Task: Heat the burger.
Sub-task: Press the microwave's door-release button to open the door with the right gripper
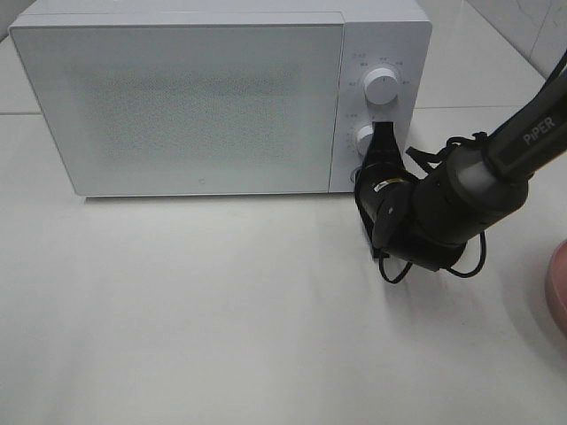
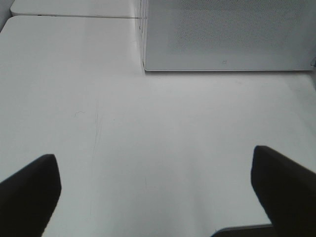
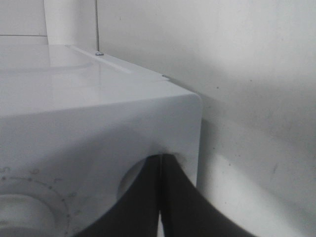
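Setting read as a robot test bench dressed up as a kitchen corner, not a lived-in home. A white microwave with round dials on its control panel stood on a plain white table. A pale tiled wall ran behind at the right. The edge of a pinkish plate showed at the table's right side. A black robot arm marked PiPER reached over the surface. The tabletop was butted white panels, with a seam beside the microwave.
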Motion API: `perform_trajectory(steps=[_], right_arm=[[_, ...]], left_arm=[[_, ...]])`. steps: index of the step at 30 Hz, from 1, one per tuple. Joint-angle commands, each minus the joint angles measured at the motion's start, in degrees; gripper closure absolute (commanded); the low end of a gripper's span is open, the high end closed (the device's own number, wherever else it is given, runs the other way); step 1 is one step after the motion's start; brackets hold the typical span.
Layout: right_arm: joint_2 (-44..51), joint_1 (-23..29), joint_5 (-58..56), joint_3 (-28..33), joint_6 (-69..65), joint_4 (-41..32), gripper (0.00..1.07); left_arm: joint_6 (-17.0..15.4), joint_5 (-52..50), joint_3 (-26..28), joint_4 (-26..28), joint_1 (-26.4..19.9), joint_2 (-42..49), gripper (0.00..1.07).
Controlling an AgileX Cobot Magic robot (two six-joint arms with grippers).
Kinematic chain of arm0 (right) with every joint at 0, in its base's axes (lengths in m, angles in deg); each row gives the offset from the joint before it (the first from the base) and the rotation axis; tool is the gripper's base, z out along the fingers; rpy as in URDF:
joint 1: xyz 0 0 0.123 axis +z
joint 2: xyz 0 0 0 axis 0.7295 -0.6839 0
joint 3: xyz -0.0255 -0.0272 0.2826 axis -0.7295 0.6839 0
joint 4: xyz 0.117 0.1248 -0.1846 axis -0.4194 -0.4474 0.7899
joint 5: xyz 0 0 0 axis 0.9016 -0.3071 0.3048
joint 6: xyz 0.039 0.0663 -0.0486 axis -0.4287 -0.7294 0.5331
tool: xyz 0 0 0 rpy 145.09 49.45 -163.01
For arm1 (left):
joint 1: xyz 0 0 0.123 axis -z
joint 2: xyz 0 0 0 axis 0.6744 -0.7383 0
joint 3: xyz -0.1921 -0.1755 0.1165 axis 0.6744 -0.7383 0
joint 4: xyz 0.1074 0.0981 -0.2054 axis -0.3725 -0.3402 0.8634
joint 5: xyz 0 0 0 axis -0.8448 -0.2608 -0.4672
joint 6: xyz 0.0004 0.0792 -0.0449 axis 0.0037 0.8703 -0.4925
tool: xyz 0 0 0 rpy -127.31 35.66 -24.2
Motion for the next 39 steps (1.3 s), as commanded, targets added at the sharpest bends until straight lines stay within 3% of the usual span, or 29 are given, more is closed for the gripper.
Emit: perform_trajectory(steps=[1, 11, 24, 39], right_arm=[[0.0, -0.4, 3.44, -2.23, -0.29, 1.38, 1.07], [0.0, -0.4, 4.01, -4.3, 0.17, 1.38, 1.07], [-2.01, -0.4, 13.92, -8.42, 0.74, 1.83, 1.07], [-2.01, -0.34, 11.92, -8.14, 1.6, 1.43, 1.07]], left_arm=[[0.0, -0.74, -0.17, -0.06, 0.17, 0.8, 0.08], [0.0, -0.74, -0.17, -0.06, 0.17, 0.8, 0.08], [0.0, -0.74, -0.17, -0.06, 0.17, 0.8, 0.08], [0.0, -0.74, -0.17, -0.06, 0.17, 0.8, 0.08]])
